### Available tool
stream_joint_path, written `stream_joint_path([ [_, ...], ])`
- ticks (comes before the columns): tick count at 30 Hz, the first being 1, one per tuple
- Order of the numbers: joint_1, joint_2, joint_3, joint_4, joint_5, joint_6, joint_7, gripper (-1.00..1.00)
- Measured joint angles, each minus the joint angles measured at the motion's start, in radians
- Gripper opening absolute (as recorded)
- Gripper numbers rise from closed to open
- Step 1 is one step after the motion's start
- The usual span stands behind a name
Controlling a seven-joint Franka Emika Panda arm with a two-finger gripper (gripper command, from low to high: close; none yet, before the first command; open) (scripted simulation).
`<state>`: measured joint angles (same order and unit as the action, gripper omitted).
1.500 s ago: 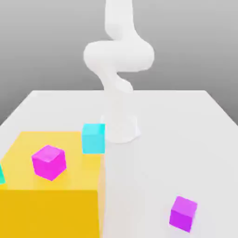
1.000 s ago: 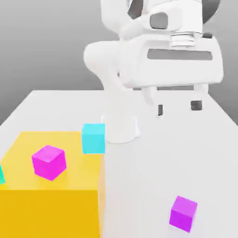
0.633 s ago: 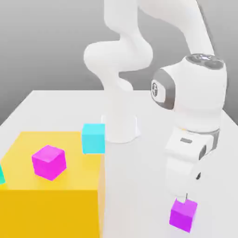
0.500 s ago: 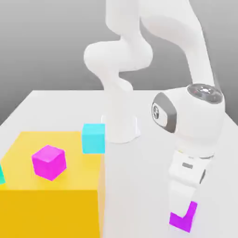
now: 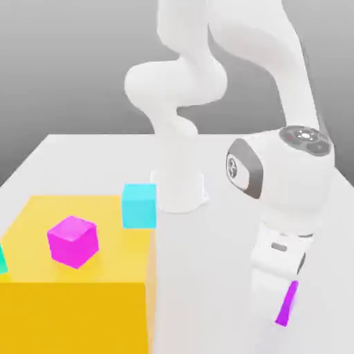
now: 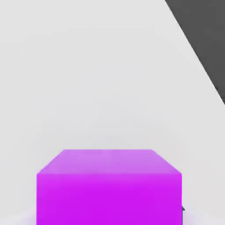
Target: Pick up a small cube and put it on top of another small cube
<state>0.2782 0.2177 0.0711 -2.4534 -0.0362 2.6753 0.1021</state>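
The small cube (image 5: pixel 286 304) is violet-purple and is held just above the white table near the front, at the exterior view's right. My white hand stands in front of it, so just a narrow strip of the cube shows there. My gripper (image 5: pixel 279 312) is down around it and shut on it. In the hand view the same small cube (image 6: pixel 109 189) sits very close, with white table behind it. A pinker magenta cube (image 5: pixel 72 240) of like size rests on top of the big yellow block (image 5: pixel 76 304) at the exterior view's left.
A cyan cube (image 5: pixel 139 205) stands at the yellow block's far corner, near the arm's white base (image 5: pixel 178 190). A teal object (image 5: pixel 2 259) pokes in at the left edge. The table's edge (image 6: pixel 193 48) runs close beyond the violet cube.
The hand came in from above and dropped onto the violet cube at the front right. It now hides most of the cube, and the jaws have closed on it.
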Motion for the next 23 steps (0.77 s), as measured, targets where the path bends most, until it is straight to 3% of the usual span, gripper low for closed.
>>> stream_joint_path([
  [15,-0.372,-0.324,-0.224,0.307,0.013,-0.631,0.13,-1.0],
  [19,-0.387,-0.296,-0.238,0.236,0.027,-0.536,0.147,-1.0],
  [20,-0.388,-0.286,-0.238,0.22,0.029,-0.51,0.146,1.0],
  [23,-0.388,-0.286,-0.238,0.22,0.029,-0.51,0.146,1.0],
])
